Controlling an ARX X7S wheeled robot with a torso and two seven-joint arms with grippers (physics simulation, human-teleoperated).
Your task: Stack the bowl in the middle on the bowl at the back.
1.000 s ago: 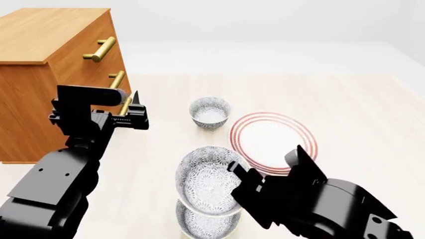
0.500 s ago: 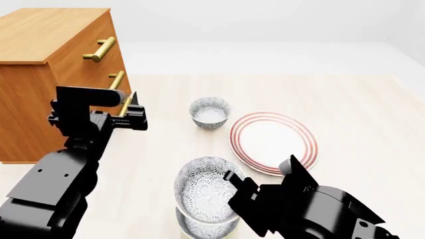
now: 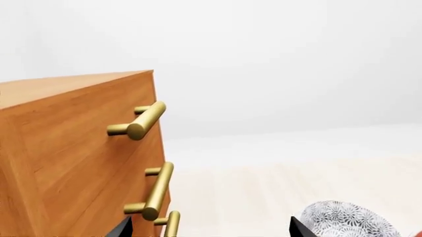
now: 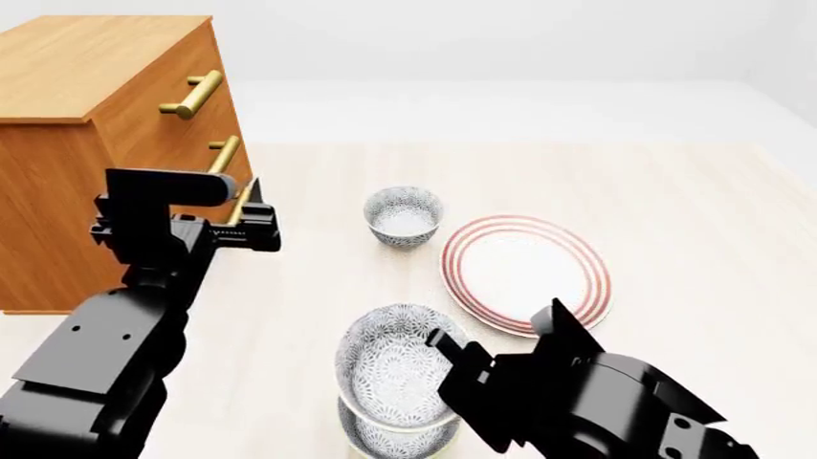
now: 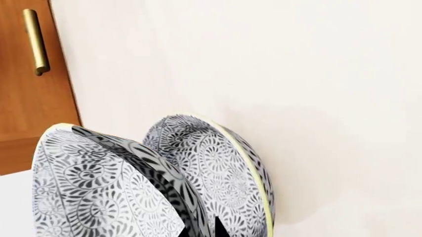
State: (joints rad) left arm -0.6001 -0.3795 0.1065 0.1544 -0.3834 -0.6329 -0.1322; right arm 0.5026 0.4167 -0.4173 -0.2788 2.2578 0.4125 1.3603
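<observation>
Three speckled grey-blue bowls lie in a line on the pale wooden floor. The bowl at the back [image 4: 404, 215] stands alone and upright; it also shows in the left wrist view [image 3: 346, 220]. The bowl in the middle [image 4: 393, 361] is lifted and tilted, with my right gripper [image 4: 447, 346] shut on its right rim. It hangs over the front bowl [image 4: 383, 435], which it partly hides. In the right wrist view the held bowl [image 5: 99, 187] is close to the front bowl [image 5: 218, 163], with my right gripper [image 5: 204, 229] pinching its wall. My left gripper [image 4: 255, 225] hovers open and empty beside the dresser.
A wooden dresser [image 4: 90, 143] with brass handles [image 3: 142, 121] stands at the left, close to my left arm. A flat white plate with red rings [image 4: 526, 273] lies right of the bowls. Pale floor stretches behind the back bowl.
My right gripper has drawn the held bowl slightly nearer to me, further over the front bowl. The left arm has barely moved.
</observation>
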